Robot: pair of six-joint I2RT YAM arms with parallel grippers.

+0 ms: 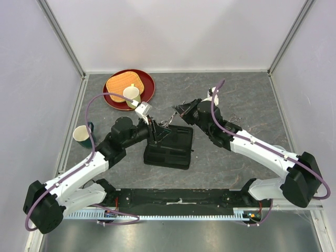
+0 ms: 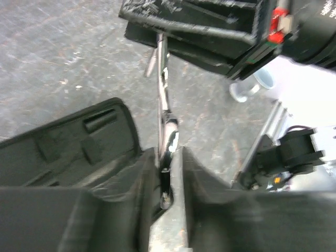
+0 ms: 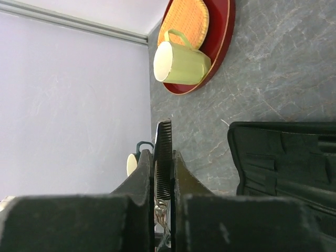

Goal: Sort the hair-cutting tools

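My left claw [image 2: 165,155] is slightly open around the handles of a pair of silver scissors [image 2: 167,113], slim and shiny, the metal running straight out from between my fingers toward the dark body of my other arm. My right claw [image 3: 163,155] is pinched tight on the toothed blade of the same scissors, thin and flat, its fine teeth standing in a row along one edge. A bit of silver shows lower down between those fingers, and it is more of the scissors. The scissors hang in the air over the middle of the table [image 1: 247,100], just beyond the far edge of the open black case [image 1: 169,147] that lies between my arms. The tabletop is dark grey stone with pale veins, and plain pale walls [image 1: 184,31] with metal corner strips close it in on the left, right and far sides. At the far left sits a red plate [image 1: 150,86] holding a woven orange mat [image 1: 121,84] and a pale green mug [image 1: 132,94]. A dark green mug [image 1: 81,135] stands nearer, close to the left wall. The overhead view shows my two claws almost meeting tip to tip, the scissors only a small glint between them. The left wrist view shows the blades plainly and the moulded slots inside the case. The right wrist view alone shows the scissor blade's teeth, and the plate and both mugs beyond them.
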